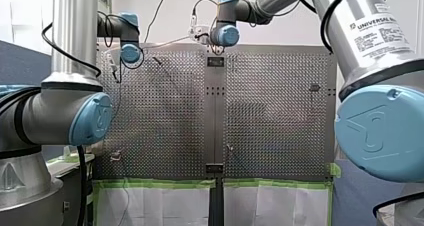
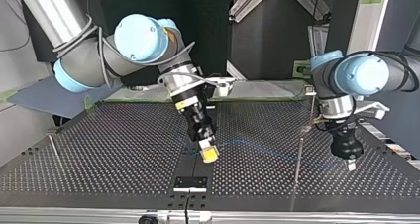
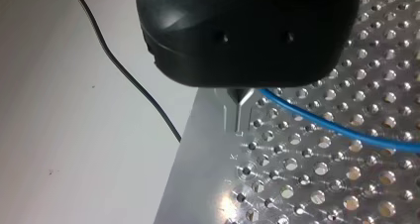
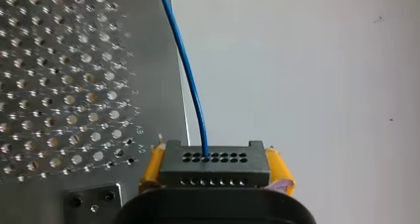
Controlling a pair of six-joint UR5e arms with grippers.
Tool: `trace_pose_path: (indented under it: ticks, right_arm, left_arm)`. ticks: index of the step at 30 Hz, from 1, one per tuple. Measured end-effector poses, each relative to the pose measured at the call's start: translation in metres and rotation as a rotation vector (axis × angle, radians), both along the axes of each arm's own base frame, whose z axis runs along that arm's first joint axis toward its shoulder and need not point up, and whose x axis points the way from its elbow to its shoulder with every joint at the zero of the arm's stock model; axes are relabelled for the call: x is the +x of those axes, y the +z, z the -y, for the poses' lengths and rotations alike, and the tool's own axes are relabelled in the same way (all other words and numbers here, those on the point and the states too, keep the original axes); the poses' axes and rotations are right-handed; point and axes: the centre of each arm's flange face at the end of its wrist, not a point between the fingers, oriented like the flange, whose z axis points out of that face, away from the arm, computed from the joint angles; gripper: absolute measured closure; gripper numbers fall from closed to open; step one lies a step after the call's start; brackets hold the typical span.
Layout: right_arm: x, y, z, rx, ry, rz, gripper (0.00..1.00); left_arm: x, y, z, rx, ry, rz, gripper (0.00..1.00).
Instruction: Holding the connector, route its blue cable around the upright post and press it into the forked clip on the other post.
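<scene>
Connector point(image 4: 214, 160), black with two rows of small holes, sits clamped between the yellow pads point(image 4: 152, 167) of my right gripper point(image 4: 214, 170), one pad pressed to each side of the block. Blue cable point(image 4: 190, 75) enters one hole in the row farther from the gripper and runs straight ahead, along the edge of the perforated table point(image 4: 59, 85). In the top view this gripper hangs tilted just above the plate's middle seam, towards the near edge. From there the cable trails in a shallow curve across the holes towards a thin upright post point(image 2: 298, 157) at the view's right. Contact between cable and post: cannot tell. My left gripper point(image 3: 241, 97) hangs beyond that post, above the table and well apart from the right one. In the left wrist view its metal fingers are drawn together into one narrow tip over the table's edge. The cable comes out right beside that tip and runs off across the plate; whether it is pinched there does not show. A thin black wire point(image 3: 133, 80) lies off the table beside it.
</scene>
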Motion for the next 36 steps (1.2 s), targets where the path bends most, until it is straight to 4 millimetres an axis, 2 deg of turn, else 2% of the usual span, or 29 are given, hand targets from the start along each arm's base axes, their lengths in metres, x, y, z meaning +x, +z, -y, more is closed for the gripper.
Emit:
trace_pose_path:
  ticks: [9, 20, 33, 36]
  right_arm:
    - [0.006, -0.022, 0.017, 0.005, 0.005, -0.012, 1.0]
    - [0.013, -0.058, 0.032, 0.039, 0.003, -0.05, 1.0]
    - [0.01, -0.08, 0.048, 0.066, -0.016, -0.075, 1.0]
    - [0.006, -0.095, 0.057, 0.082, -0.034, -0.109, 1.0]
  left_arm:
    - [0.015, -0.008, -0.004, 0.007, -0.031, -0.024, 1.0]
    - [0.047, -0.053, -0.007, 0.02, -0.096, -0.101, 1.0]
    - [0.057, -0.09, 0.013, 0.015, -0.17, -0.166, 1.0]
    - [0.057, -0.093, 0.015, -0.003, -0.18, -0.169, 1.0]
